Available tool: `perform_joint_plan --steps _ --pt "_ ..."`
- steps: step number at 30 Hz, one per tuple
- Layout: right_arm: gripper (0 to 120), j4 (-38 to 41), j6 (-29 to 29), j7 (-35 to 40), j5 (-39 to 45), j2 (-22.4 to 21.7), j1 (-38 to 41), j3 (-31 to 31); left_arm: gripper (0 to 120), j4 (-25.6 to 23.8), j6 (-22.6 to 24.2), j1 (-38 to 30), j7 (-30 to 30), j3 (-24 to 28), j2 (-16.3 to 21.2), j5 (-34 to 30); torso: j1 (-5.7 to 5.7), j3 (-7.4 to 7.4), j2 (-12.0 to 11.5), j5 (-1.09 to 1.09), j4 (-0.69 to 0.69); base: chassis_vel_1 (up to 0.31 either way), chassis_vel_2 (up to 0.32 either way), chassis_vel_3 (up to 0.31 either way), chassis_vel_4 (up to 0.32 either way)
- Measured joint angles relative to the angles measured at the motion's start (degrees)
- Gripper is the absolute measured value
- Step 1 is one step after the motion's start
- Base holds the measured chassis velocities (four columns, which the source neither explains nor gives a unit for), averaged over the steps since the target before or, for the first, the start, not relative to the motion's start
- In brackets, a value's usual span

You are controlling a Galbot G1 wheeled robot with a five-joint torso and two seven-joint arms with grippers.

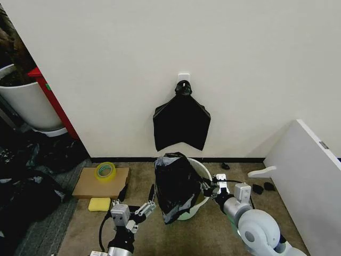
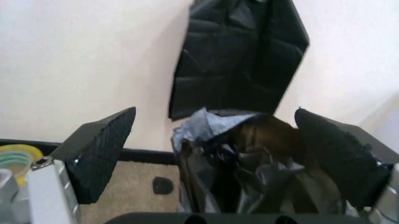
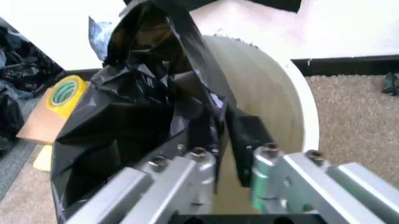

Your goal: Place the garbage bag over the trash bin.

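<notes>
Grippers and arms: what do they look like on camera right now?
Left gripper: silver metal body, black cable, black cross-hatched pads. Right gripper: silver brackets with hex bolts, black fingers, a green part; its arm has a rounded white-grey shell.

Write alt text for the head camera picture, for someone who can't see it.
A crinkled black garbage bag hangs over the left side of an off-white trash bin by a wall; the right claw grips its edge at the rim. The left claw waits open to the bag's left. A black bundle hangs on the wall above.
</notes>
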Motion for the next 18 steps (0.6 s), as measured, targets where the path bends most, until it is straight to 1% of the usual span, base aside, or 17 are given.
perform_joint_plan --steps 1,2,4,5,6,7,8,9,10,12,13,15,16,18 --pt "0 0.18 0.04 0.04 -0.04 -0.03 -0.1 0.08 100 -0.07 0.6 -0.42 0.01 0.16 0.54 -0.4 0.0 0.0 0.0 0.0 0.0 0.0 0.0 0.0 0.0" --pt "0 0.62 0.19 0.27 -0.17 -0.08 -0.35 0.39 100 -0.09 1.79 -1.52 -0.04 0.61 1.68 -1.48 0.0 0.0 0.0 0.01 -0.01 0.0 0.0 0.0 0.0" --pt "0 0.89 0.28 0.52 -0.28 -0.11 -0.49 0.66 100 -0.05 2.56 -2.31 -0.12 0.98 2.28 -2.25 0.0 0.0 0.0 0.0 0.0 0.0 0.0 0.0 0.0" --pt "0 1.22 0.46 0.79 -0.51 -0.14 -0.67 1.12 100 0.16 3.8 -3.64 -0.27 1.51 3.5 -3.83 0.0 0.0 0.0 -0.01 0.0 0.0 0.0 0.0 0.0" --pt "0 1.53 0.83 1.01 -1.09 -0.24 -1.11 2.09 100 0.59 5.85 -5.85 -0.83 2.15 6.26 -6.7 0.0 0.0 0.0 0.0 0.01 0.0 0.0 0.0 0.0" --pt "0 1.53 0.83 1.01 -1.09 -0.24 -1.11 2.09 100 0.59 5.85 -5.85 -0.83 2.15 6.26 -6.7 0.0 0.0 0.0 0.0 0.01 0.0 0.0 0.0 0.0" --pt "0 1.65 1.28 1.01 -1.96 -0.42 -1.82 3.06 100 1.23 8.44 -8.61 -1.56 2.6 9.62 -10.09 0.0 0.0 0.0 -0.01 -0.01 0.0 0.0 0.0 0.0" --pt "0 1.66 1.46 1.0 -2.21 -0.56 -2.27 3.55 100 1.81 10.17 -10.49 -2.11 3.0 11.9 -12.36 0.0 0.0 0.0 -0.01 -0.01 0.0 0.0 0.0 0.0" --pt "0 1.66 1.46 1.0 -2.21 -0.56 -2.27 3.55 100 1.81 10.17 -10.49 -2.11 3.0 11.9 -12.36 0.0 0.0 0.0 -0.01 -0.01 0.0 0.0 0.0 0.0" --pt "0 1.43 1.61 1.01 -2.35 -0.68 -2.61 4.0 100 2.76 12.4 -13.32 -2.86 3.78 14.51 -15.2 0.0 0.0 0.0 0.0 -0.01 0.0 0.0 0.0 0.0" --pt "0 1.43 1.61 1.01 -2.35 -0.68 -2.61 4.0 100 2.76 12.4 -13.32 -2.86 3.78 14.51 -15.2 0.0 0.0 0.0 0.0 -0.01 0.0 0.0 0.0 0.0" --pt "0 0.31 1.63 1.08 -2.39 -0.69 -2.01 3.69 100 3.76 14.19 -15.34 -3.48 4.5 15.65 -17.19 0.0 0.0 0.0 0.0 -0.02 0.0 0.0 0.0 0.0" --pt "0 -0.29 1.63 1.08 -2.36 -0.71 -1.5 3.3 99 4.16 14.87 -16.08 -3.71 4.78 15.72 -17.88 0.0 0.0 0.0 0.01 0.02 0.0 0.0 0.0 0.0" --pt "0 -0.64 1.63 1.09 -2.34 -0.73 -1.22 3.1 99 4.48 15.39 -16.78 -3.93 5.02 15.73 -18.44 0.0 0.0 0.0 0.01 0.02 0.0 0.0 0.0 0.0"
